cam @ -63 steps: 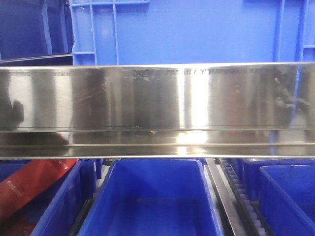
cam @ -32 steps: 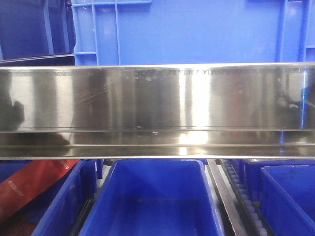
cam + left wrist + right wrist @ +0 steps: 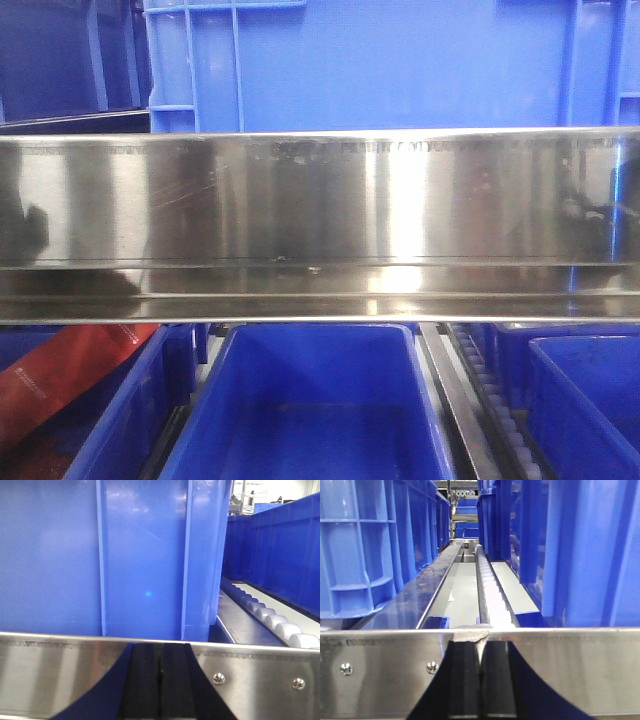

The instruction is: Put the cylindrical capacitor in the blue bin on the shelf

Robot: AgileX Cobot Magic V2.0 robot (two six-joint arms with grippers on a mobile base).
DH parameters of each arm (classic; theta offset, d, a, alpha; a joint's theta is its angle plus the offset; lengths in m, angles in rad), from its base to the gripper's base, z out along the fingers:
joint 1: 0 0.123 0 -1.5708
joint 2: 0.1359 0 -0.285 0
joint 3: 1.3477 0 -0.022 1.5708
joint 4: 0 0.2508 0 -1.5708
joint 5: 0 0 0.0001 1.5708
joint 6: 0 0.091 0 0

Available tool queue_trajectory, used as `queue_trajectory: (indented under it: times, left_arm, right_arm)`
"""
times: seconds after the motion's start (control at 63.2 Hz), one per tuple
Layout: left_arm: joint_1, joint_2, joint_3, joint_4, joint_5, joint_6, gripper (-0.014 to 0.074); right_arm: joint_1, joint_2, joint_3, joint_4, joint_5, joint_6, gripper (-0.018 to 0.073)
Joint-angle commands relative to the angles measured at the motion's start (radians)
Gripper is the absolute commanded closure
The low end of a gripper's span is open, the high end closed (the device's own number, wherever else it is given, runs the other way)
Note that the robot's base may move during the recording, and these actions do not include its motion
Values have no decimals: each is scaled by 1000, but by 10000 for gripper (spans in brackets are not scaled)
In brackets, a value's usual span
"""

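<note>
Steel rail of the shelf [image 3: 320,225] runs across the whole front view, bright like a mirror. Above it stands a large blue bin [image 3: 380,60]. Below it, at the lower centre, a second blue bin [image 3: 315,400] is open, and beside it on the right goes a roller track [image 3: 490,400]. A red band [image 3: 60,375] lies at the lower left.

The left gripper [image 3: 160,680] has its black pads pressed together, just before the rail. The right gripper [image 3: 480,680] shows only a thin bright slit between its pads, with a small grey shape [image 3: 472,631] at their tip. I cannot tell if it grips this. The cylindrical capacitor cannot be made out in any view.
</note>
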Motion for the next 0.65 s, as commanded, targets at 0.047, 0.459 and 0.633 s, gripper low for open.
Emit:
queue_trajectory:
  times: [0.047, 0.459, 0.633]
  left_arm:
    - [3, -4, -2, -6, -13, 1, 708]
    - [3, -4, -2, -6, -13, 1, 708]
    - [3, -4, -2, -6, -13, 1, 708]
  right_arm:
    - [-8, -3, 0, 3, -29, -5, 715]
    - [-8, -3, 0, 3, -29, -5, 715]
    - [-8, -3, 0, 3, -29, -5, 715]
